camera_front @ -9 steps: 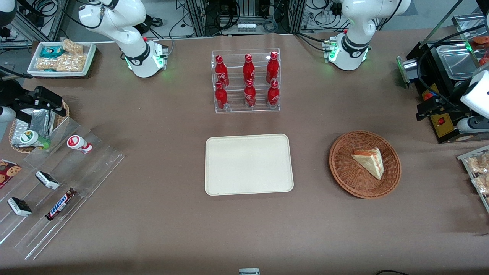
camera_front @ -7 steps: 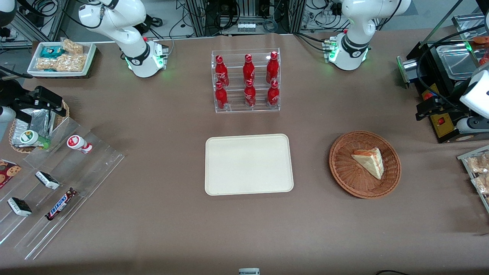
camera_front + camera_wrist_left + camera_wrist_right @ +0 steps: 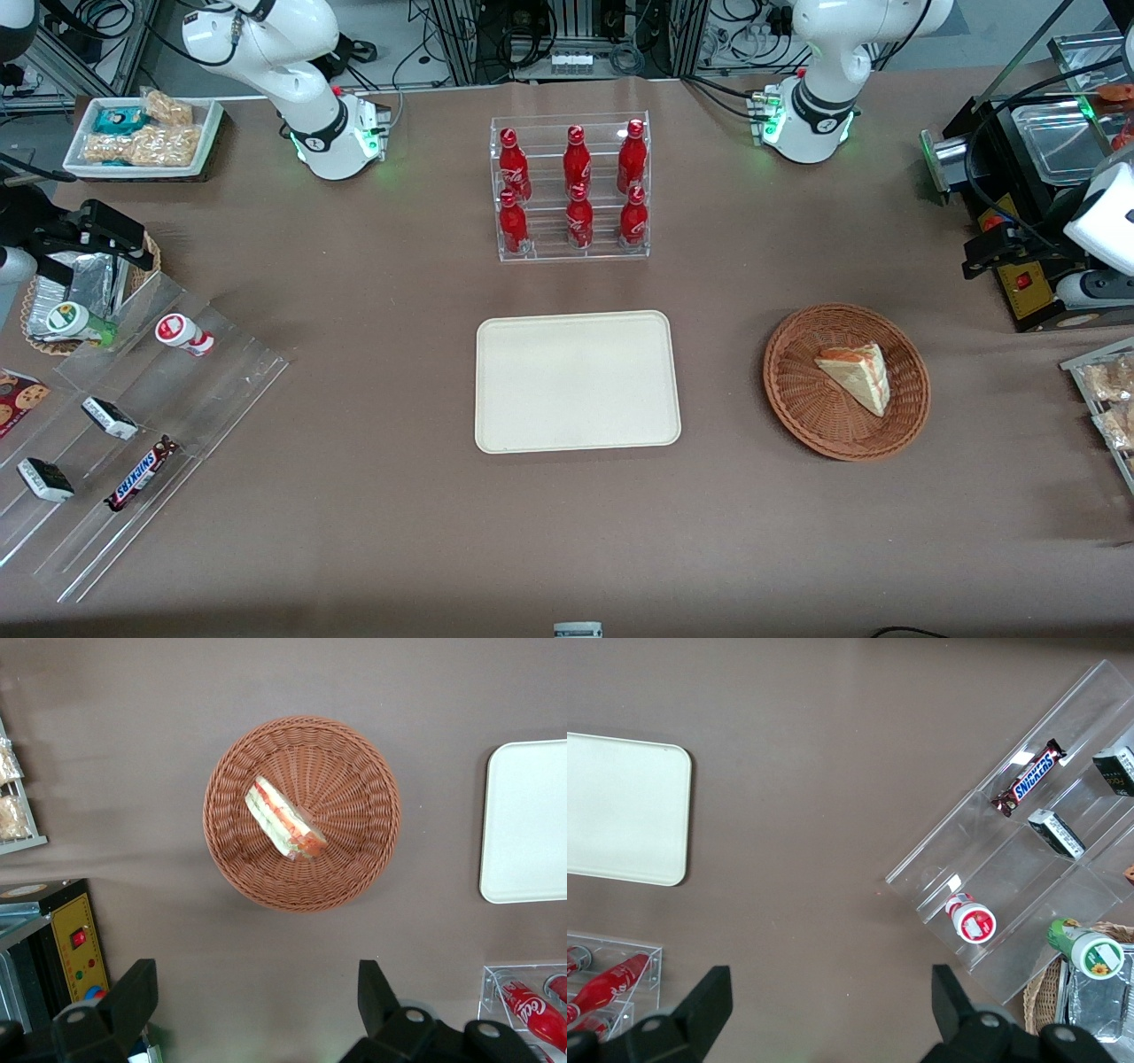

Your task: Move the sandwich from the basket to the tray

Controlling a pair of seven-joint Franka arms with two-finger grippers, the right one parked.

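Triangular white-bread sandwich (image 3: 283, 818) is left loose in round reddish-brown wicker basket (image 3: 358, 870); hand (image 3: 257, 1003) is held spread high up beside basket for approach.

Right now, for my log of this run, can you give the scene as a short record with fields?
item: triangular white-bread sandwich wedge, lying in the basket
source: round reddish-brown wicker basket
target: flat cream rectangular tray, nothing on it
hand: left arm's hand, open, high above the table beside the basket, holding nothing
progress: sandwich not yet picked up

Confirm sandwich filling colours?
Orange-red and green layers between white bread on the sandwich, clearest in the left wrist view, above the gripper.
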